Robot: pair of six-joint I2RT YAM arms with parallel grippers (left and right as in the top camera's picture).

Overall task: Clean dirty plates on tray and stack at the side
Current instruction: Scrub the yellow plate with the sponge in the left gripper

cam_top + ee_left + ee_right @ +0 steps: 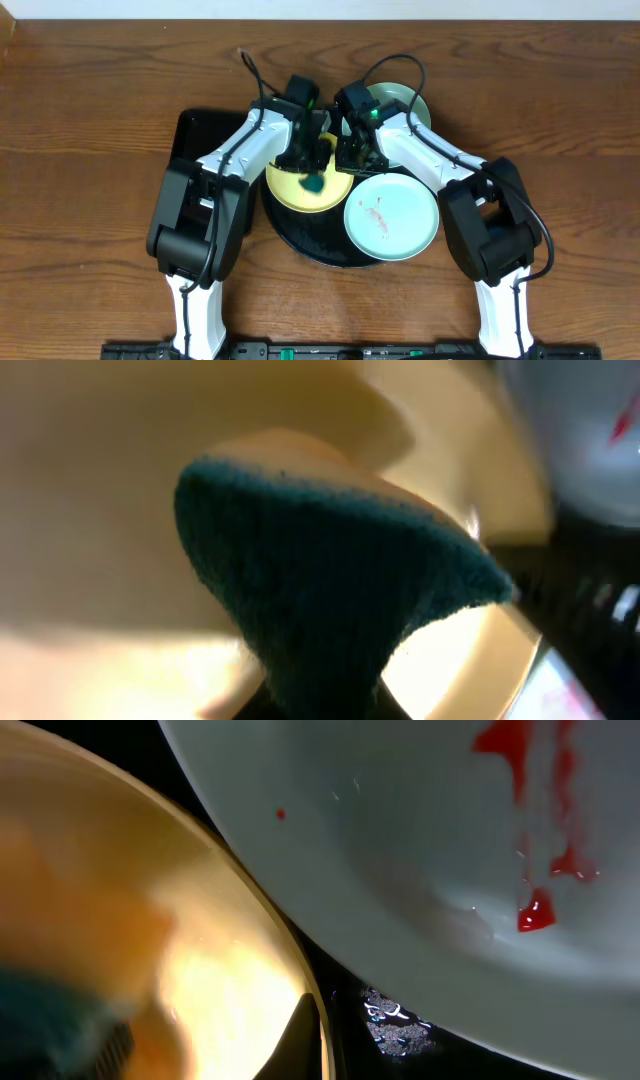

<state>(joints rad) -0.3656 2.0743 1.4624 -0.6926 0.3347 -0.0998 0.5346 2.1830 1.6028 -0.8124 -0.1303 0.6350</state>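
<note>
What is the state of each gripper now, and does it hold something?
Left gripper: closed on the teal sponge, over the yellow plate.
Right gripper: closed; whether it grips anything cannot be told.

Left hand (314,166) holds sponge (313,185) (teal) on yellow plate (289,192).

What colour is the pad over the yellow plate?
Dark teal; the sponge shows best in the left wrist view.
</note>
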